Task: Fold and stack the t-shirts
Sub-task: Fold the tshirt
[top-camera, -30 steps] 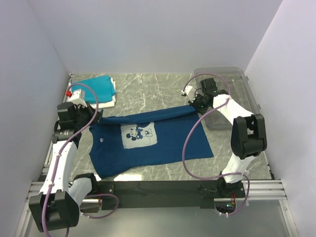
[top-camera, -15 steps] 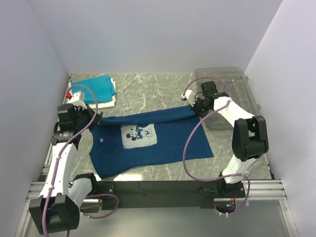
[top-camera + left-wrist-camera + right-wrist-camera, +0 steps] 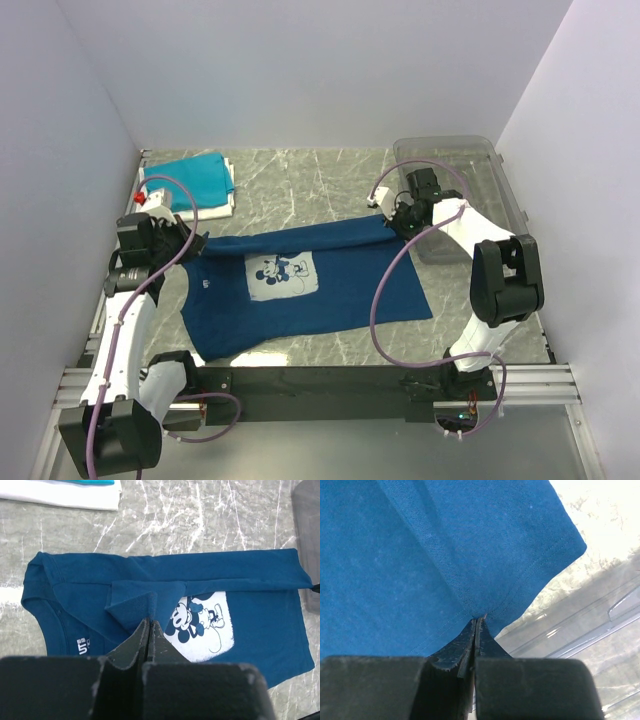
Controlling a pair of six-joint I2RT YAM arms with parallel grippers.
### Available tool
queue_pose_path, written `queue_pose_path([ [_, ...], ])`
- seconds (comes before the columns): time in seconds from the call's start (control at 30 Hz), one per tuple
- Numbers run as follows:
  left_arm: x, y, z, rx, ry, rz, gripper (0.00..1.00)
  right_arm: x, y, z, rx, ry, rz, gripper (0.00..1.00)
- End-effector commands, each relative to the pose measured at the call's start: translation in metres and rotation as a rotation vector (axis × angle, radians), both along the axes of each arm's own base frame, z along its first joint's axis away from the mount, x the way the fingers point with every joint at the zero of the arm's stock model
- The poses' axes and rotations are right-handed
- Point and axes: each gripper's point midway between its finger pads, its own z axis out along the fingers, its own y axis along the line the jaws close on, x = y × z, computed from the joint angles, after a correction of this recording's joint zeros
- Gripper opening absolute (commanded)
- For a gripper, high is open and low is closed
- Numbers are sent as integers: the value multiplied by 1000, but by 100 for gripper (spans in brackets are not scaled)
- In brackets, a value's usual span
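Observation:
The navy t-shirt (image 3: 300, 285) with a pale cartoon-mouse print (image 3: 281, 274) lies spread across the table's middle, its far edge folded over toward the front. My left gripper (image 3: 196, 240) is shut on a pinched fold of navy cloth (image 3: 131, 597) near the collar end. At the shirt's far right corner, my right gripper (image 3: 394, 219) is shut on the hem (image 3: 485, 607). In the wrist views both pairs of fingertips (image 3: 148, 621) (image 3: 477, 618) are pressed together with cloth between them. A folded teal t-shirt (image 3: 190, 177) rests on a folded white one (image 3: 224, 201) at the back left.
A clear plastic bin (image 3: 478, 180) stands at the back right, just beyond my right gripper; its wall (image 3: 590, 625) shows beside the hem. White walls close in the marble table (image 3: 300, 185) on three sides. A black rail (image 3: 320, 380) runs along the front.
Both arms have shifted only slightly while holding the shirt's far edge. The folded strip along that edge looks a little straighter and tauter.

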Motion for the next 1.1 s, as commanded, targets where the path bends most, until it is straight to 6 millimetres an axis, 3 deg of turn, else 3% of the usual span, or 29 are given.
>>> queue_pose_path([
  [0.0,-2,-1,8,-7,-25,7,1,3,-6,12,-4,-45,-8,0],
  [0.67,-3,-3,12,-19,-21,1,1,-2,-9,12,-3,-32,-6,0],
  [0.7,-3,-4,13,-24,-22,-2,1,-2,-9,13,0,-36,-5,4],
  [0.77,-4,-6,18,-33,-30,-10,6,-4,-6,18,14,-37,5,12],
  [0.8,-4,-6,25,-38,-42,-5,17,-3,-4,22,20,-41,8,22],
  [0.9,-8,-9,37,-48,-56,-16,33,-3,3,37,58,-53,29,41],
  [0.93,-9,-9,40,-45,-59,-13,43,-5,5,40,70,-44,34,43],
  [1.07,-15,-6,58,-20,-103,1,54,-4,15,52,113,-36,53,47],
])
